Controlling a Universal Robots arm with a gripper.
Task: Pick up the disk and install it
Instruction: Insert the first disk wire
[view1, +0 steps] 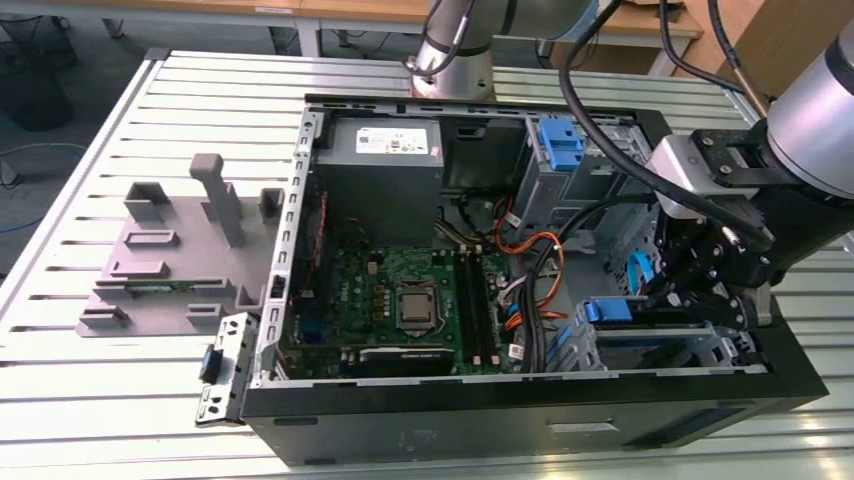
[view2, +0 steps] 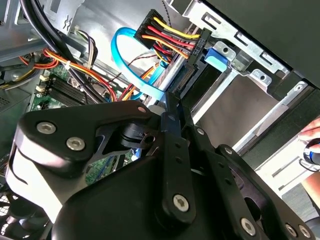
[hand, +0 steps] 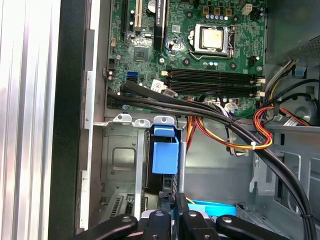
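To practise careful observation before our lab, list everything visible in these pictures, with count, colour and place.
table: one, silver, slatted.
computer case: one, black, open, on the table.
motherboard: one, green, inside the case.
power supply: one, grey, inside the case.
fixture: one, grey, exterior view's left.
disk: one, blue carrier, in the drive cage.
arm: one, silver.
gripper: one, black, at the disk.

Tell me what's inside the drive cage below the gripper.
The disk stands on edge in a slot of the drive cage, its blue carrier tab up, under the gripper. Its lower body and connectors are hidden by the cage walls.
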